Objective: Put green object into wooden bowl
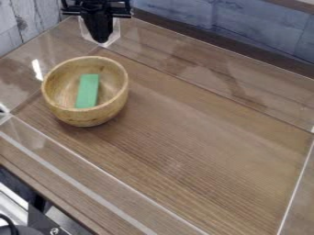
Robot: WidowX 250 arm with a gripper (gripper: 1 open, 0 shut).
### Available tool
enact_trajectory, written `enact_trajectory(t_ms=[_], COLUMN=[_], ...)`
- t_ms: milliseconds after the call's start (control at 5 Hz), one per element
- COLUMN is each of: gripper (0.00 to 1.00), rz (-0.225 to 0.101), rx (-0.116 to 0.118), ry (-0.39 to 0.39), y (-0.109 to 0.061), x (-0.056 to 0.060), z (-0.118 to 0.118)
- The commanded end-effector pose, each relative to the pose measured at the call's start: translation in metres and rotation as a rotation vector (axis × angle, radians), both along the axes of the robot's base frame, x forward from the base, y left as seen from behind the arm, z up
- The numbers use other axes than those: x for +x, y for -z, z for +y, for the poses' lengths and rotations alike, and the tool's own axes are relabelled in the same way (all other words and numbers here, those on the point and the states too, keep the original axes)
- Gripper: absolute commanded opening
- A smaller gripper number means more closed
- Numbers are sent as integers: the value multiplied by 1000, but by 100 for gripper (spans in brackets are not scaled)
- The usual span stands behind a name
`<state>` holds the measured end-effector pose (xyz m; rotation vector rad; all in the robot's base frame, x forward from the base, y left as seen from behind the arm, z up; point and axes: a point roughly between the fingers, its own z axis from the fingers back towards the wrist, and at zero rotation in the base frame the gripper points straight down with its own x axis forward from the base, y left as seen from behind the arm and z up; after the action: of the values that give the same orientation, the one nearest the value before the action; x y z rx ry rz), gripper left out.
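The green block (88, 91) is lying inside the wooden bowl (84, 112), resting near the middle of its floor — its long side is running roughly from the near wall toward the far wall. The bowl is sitting upright on the brown table (203, 138), its open mouth facing up. Beyond the bowl, at the top edge of the view, the dark gripper (105, 39) is hanging well apart from both bowl and block. Its fingers are standing narrow, drawn together; their tips are looking blurred against the pale patch behind them. The upper part of the arm is running out of view. To the picture's left of the bowl, a small white mark (37, 69) is showing on the tabletop, just beside the rim. Nearer the camera than the bowl, black cables (37, 204) are trailing past the table's edge — the lower left corner is holding them.
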<state>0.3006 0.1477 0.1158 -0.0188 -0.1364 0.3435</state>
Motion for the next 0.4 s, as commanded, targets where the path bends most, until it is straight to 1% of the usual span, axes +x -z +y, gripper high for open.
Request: enact_trajectory(t_ms=[0, 200], gripper=[100, 100], rz=[-47, -42], rx=[33, 32], ry=[-22, -55], y=[-21, -23], x=[7, 3], z=[3, 7])
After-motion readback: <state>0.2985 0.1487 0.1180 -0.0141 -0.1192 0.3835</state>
